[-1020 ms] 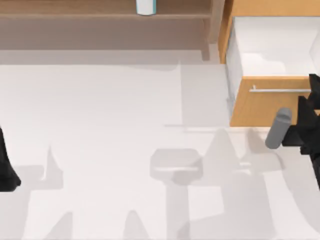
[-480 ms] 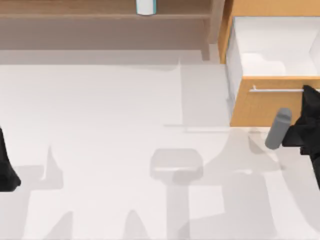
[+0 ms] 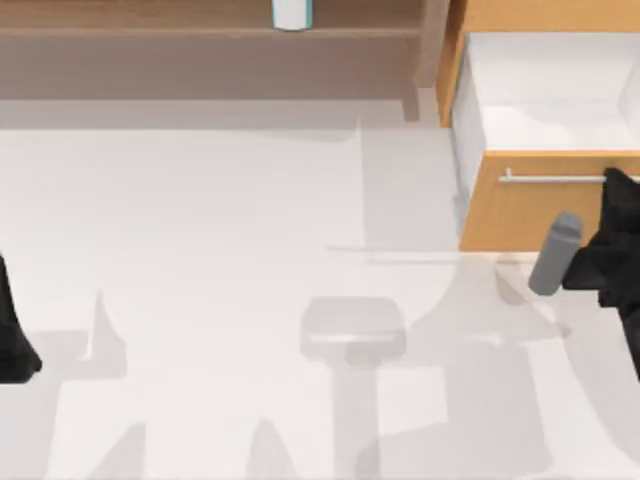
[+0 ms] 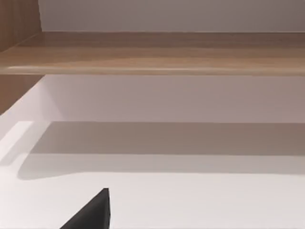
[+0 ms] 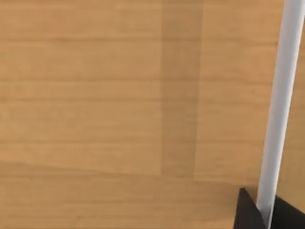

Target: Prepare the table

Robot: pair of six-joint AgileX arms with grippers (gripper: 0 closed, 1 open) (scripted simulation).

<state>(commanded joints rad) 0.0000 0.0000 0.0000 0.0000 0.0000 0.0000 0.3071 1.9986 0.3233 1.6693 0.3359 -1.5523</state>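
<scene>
White, smooth worktop (image 3: 200,250) fills most of the top view, flat and matte w/ soft grey shadows lying across it. Along the upper edge runs a tan wooden shelf unit (image 3: 200,30), its upper part cut off by the frame; a small white cylinder w/ a teal rim (image 3: 292,13) stands on it, only the base seen. Upper right: orange-wood drawer cabinet (image 3: 520,210), drawer pulled open w/ a pale white interior (image 3: 545,95), thin silver bar handle (image 3: 555,179) across its front. Right hand (image 3: 607,195), black, sits at the right end of that bar, at the frame's right edge; fingers blend into the dark arm, so can't tell from here how far apart they are. A grey cylinder (image 3: 555,254), part of the right arm, slants just left of it. Left arm (image 3: 15,335) is parked at the left edge, mostly cut off.

Left wrist view: a long shelf board (image 4: 152,52) w/ fine wood grain spans the frame's upper part, plain pale wall behind, white worktop (image 4: 190,200) below w/ a broad shadow band. One black wedge, a finger of the left hand (image 4: 93,214), pokes in at the bottom; the other is out of frame, so opening can't be judged.

Right wrist view: close on the cabinet's drawer front (image 5: 119,105), warm horizontal grain. Silver bar (image 5: 279,109) runs top to bottom at frame right. Black fingertips (image 5: 248,212) at the lower right sit on either side of the bar, closed narrowly around it.
</scene>
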